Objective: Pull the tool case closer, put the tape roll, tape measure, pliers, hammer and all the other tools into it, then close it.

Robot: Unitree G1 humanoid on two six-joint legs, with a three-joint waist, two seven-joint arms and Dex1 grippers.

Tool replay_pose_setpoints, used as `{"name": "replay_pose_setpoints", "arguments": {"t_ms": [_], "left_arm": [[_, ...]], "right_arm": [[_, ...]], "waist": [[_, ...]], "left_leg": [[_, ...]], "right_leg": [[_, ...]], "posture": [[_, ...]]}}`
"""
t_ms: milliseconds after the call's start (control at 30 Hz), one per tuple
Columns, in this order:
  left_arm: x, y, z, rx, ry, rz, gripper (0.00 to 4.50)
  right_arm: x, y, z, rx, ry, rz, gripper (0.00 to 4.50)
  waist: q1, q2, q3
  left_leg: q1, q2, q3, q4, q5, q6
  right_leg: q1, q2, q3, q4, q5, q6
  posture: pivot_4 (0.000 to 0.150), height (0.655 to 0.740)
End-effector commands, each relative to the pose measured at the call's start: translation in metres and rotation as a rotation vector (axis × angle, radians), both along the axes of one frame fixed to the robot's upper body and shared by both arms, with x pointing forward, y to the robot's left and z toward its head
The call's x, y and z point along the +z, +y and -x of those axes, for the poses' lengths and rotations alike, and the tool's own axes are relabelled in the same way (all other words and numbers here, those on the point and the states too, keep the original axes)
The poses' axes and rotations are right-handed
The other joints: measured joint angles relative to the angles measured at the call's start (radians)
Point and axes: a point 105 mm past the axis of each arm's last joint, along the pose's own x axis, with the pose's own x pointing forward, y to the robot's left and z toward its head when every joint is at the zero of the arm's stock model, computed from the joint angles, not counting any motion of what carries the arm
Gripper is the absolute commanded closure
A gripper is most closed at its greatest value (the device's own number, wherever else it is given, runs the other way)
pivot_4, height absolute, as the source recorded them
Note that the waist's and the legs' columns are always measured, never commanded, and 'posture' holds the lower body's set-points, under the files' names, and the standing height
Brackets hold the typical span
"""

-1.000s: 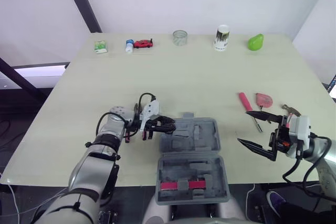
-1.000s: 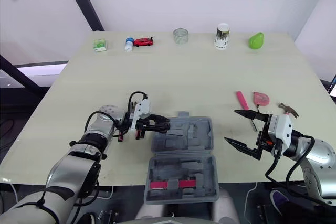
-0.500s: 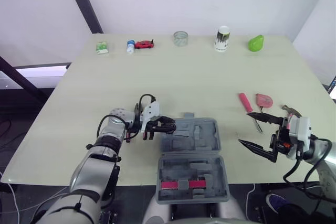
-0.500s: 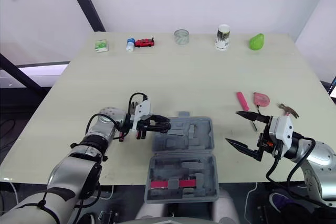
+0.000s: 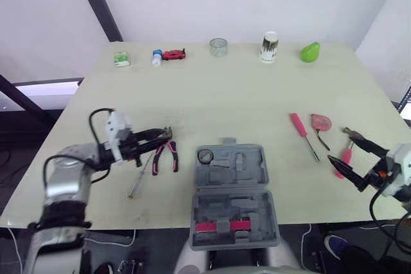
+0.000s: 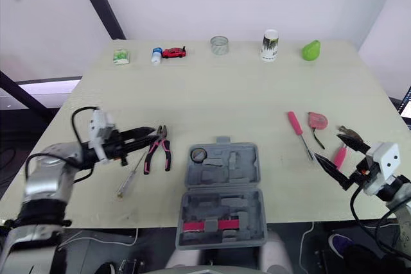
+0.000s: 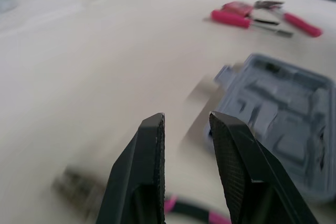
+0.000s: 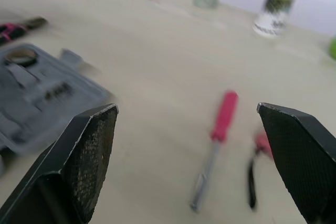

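The grey tool case (image 5: 232,187) lies open at the table's front edge, with a small dark ring (image 5: 205,155) in its far left corner. Left of it lie pink-handled pliers (image 5: 166,157) and a slim screwdriver (image 5: 138,178). My left gripper (image 5: 164,134) hovers just left of the pliers' jaws, slightly open with nothing between its fingers (image 7: 152,145). At the right are a pink screwdriver (image 5: 302,129), a pink tape measure (image 5: 321,122) and a pink-handled hammer (image 5: 344,156). My right gripper (image 5: 340,147) is wide open above the hammer's handle.
Along the far edge stand a green box (image 5: 120,58), a small bottle (image 5: 157,56), a red toy car (image 5: 173,54), a clear glass ring (image 5: 218,47), a can (image 5: 268,46) and a green pear (image 5: 309,52). Bare tabletop (image 5: 231,104) spans the middle.
My left gripper has drawn back left from the case; the dark ring now lies in the case, with pliers and screwdriver uncovered. My right gripper has moved right, to the hammer.
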Motion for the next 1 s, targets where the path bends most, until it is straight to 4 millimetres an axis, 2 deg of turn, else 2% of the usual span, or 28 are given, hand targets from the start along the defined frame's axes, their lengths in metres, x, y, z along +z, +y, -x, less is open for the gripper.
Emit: {"name": "replay_pose_setpoints", "arguments": {"t_ms": [33,67,133,167,200,267,300,467,667,867,1000], "left_arm": [[-0.002,0.045,0.019,0.199,-0.011,-0.02,3.05],[-0.01,0.059,0.029,0.268,0.012,-0.021,2.56],[-0.022,0.074,0.046,0.35,0.044,-0.018,2.38],[-0.025,0.078,0.052,0.377,0.053,-0.016,1.61],[-0.029,0.081,0.058,0.401,0.064,-0.011,1.38],[-0.035,0.088,0.069,0.45,0.082,0.005,0.27],[-0.037,0.092,0.074,0.48,0.087,0.015,0.12],[-0.051,0.117,0.1,0.621,0.124,0.021,0.12],[-0.069,0.133,0.129,0.691,0.189,-0.004,0.12],[-0.071,0.127,0.132,0.628,0.191,-0.02,0.12],[-0.062,0.125,0.122,0.613,0.152,-0.002,0.12]], "right_arm": [[0.006,-0.034,0.011,-0.139,-0.042,0.001,0.0],[0.003,-0.042,0.017,-0.174,-0.035,-0.004,0.0],[-0.004,-0.051,0.026,-0.206,-0.013,-0.015,0.0],[-0.008,-0.055,0.03,-0.219,0.0,-0.015,0.0],[-0.013,-0.06,0.035,-0.23,0.02,-0.004,0.0],[-0.021,-0.07,0.045,-0.253,0.047,-0.003,0.0],[-0.024,-0.075,0.048,-0.272,0.056,-0.01,0.0],[-0.031,-0.088,0.067,-0.315,0.087,-0.028,0.0],[-0.038,-0.102,0.084,-0.365,0.129,-0.036,0.0],[-0.035,-0.099,0.083,-0.35,0.127,-0.025,0.0],[-0.028,-0.085,0.07,-0.31,0.108,-0.016,0.0]], "waist": [[-0.003,0.0,0.0],[-0.003,0.0,0.0],[-0.008,0.0,0.0],[-0.008,0.0,0.0],[-0.009,0.0,0.0],[-0.005,0.0,0.0],[-0.004,0.0,0.0],[-0.003,0.0,0.0],[-0.007,0.0,-0.001],[-0.005,0.0,-0.002],[-0.006,0.002,-0.003]], "left_leg": [[0.0,0.0,0.0,0.0,0.0,0.0],[0.001,0.001,0.001,-0.001,0.0,0.0],[0.001,0.001,0.001,-0.003,0.0,0.0],[0.001,0.002,0.001,-0.003,0.0,0.0],[0.001,0.002,0.001,-0.004,0.0,0.0],[0.002,0.002,0.001,-0.003,0.0,0.0],[0.003,0.002,0.002,-0.003,0.0,0.0],[0.009,0.003,0.002,-0.005,-0.001,0.0],[0.01,0.003,0.002,-0.006,-0.001,-0.001],[0.01,0.003,0.002,-0.008,-0.001,-0.001],[0.011,0.003,0.002,-0.011,-0.001,-0.001]], "right_leg": [[0.0,0.0,0.0,0.0,0.0,0.0],[0.0,0.0,0.001,-0.001,0.0,0.0],[0.0,0.0,0.0,-0.001,0.0,0.0],[0.0,0.0,0.0,-0.002,0.0,-0.001],[0.0,-0.001,0.0,-0.002,0.0,-0.001],[0.001,-0.002,0.0,-0.002,0.0,-0.001],[0.001,-0.002,0.0,-0.002,-0.001,-0.002],[0.007,-0.007,0.0,-0.003,-0.003,-0.006],[0.007,-0.009,0.002,-0.003,-0.004,-0.007],[0.006,-0.012,0.003,-0.005,-0.005,-0.008],[0.006,-0.015,0.002,-0.006,-0.005,-0.008]], "posture": [[0.15,0.74],[0.15,0.74],[0.15,0.74],[0.15,0.74],[0.15,0.74],[0.15,0.74],[0.15,0.74],[0.15,0.74],[0.15,0.74],[0.15,0.74],[0.15,0.74]]}}
